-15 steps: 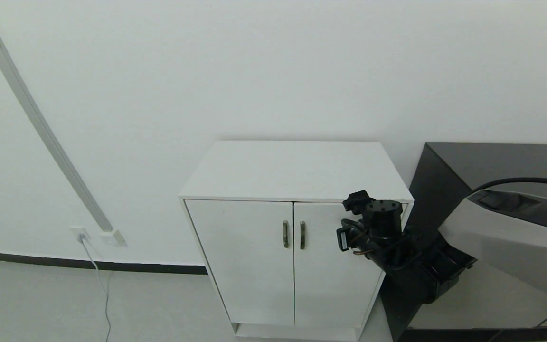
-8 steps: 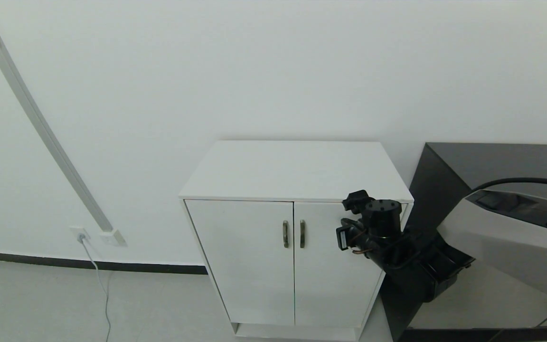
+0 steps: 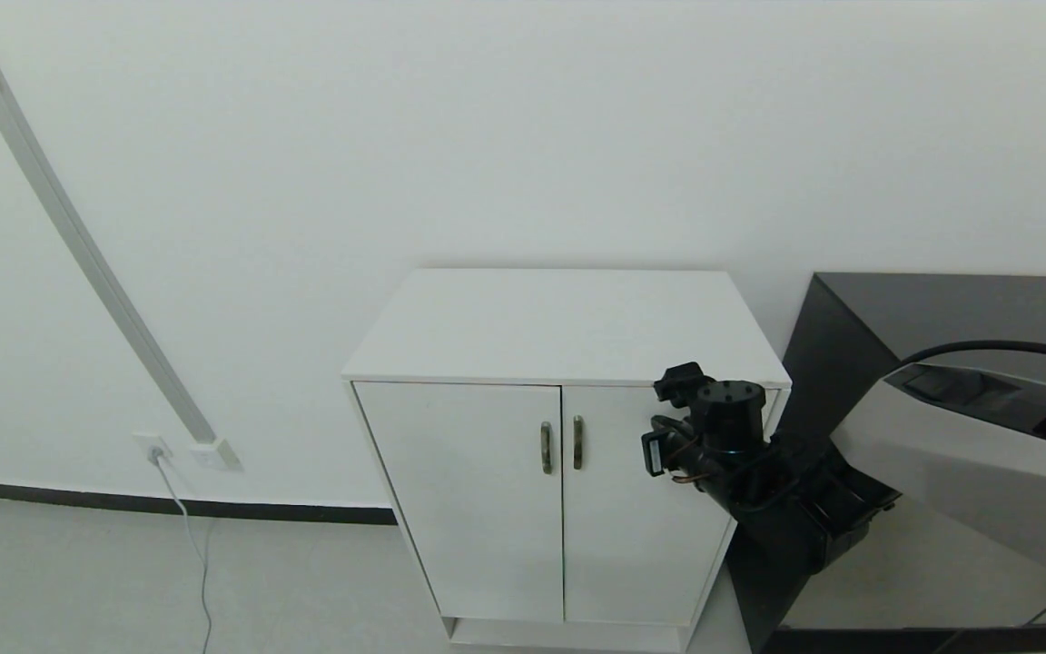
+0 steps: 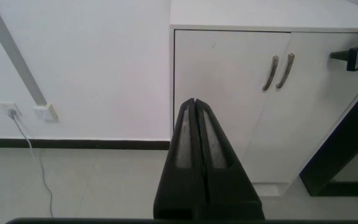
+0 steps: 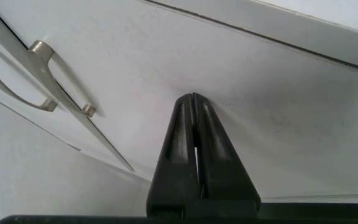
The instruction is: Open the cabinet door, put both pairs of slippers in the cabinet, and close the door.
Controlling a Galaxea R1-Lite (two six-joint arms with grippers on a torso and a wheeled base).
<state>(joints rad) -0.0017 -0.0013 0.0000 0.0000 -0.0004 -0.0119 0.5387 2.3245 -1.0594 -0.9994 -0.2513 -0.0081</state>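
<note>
1. My right gripper (image 5: pixel 193 96), its black fingers pressed together on nothing, pointed at the right-hand door (image 3: pixel 632 545) of the boxy white wooden cabinet (image 3: pixel 568 327), near that door's upper middle. I could not judge whether it touched.
2. My left gripper (image 4: pixel 194 101), likewise closed and empty, hung well back, facing the cabinet front.
3. Both doors were shut, their slim metal handles (image 3: pixel 546 448) side by side at the centre seam.
4. The cabinet stood against a white wall (image 3: pixel 523 136), a glossy black unit (image 3: pixel 941 309) just beside it on my right.
</note>
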